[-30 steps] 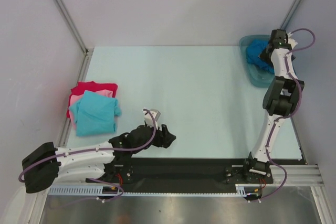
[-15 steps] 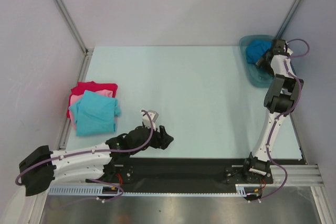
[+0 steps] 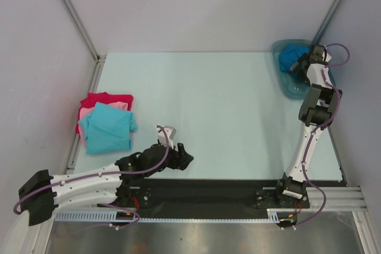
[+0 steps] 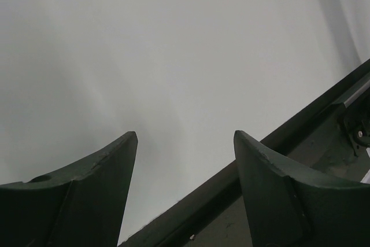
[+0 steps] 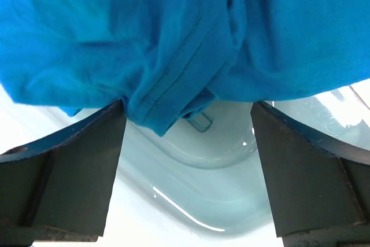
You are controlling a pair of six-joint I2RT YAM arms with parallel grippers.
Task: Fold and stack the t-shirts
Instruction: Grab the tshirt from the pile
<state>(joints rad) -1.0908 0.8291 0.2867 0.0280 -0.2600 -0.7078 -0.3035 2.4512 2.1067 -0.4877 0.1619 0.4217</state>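
- Reaching to the far right corner of the table point(image 3: 208, 99) with the right gripper point(image 3: 303, 63), right over the teal tray point(image 3: 293, 91).
- Spreading that gripper's fingers point(image 5: 75, 160) wide apart and clamping nothing.
- Hanging down between those two tips: a bunched, seamed fold of the medium blue t-shirt point(image 5: 173, 39), touching the inner corner of one finger in the wrist view.
- Lying crumpled inside the tray, filling most of it, with glossy tray floor showing just below the cloth's hem.
- Lying low by the table's near edge, left of centre, with the left gripper point(image 3: 184, 157).
- Holding its fingers point(image 4: 87, 195) apart as well, gripping nothing, with a pale blank surface and the table's dark edge rail between them.
- Sitting stacked at the table's left edge, well apart from both grippers: the light turquoise t-shirt point(image 3: 107, 128) on top, the pink t-shirt point(image 3: 89, 113) under it, the red t-shirt point(image 3: 107, 98) lowest, peeking out on the far side.
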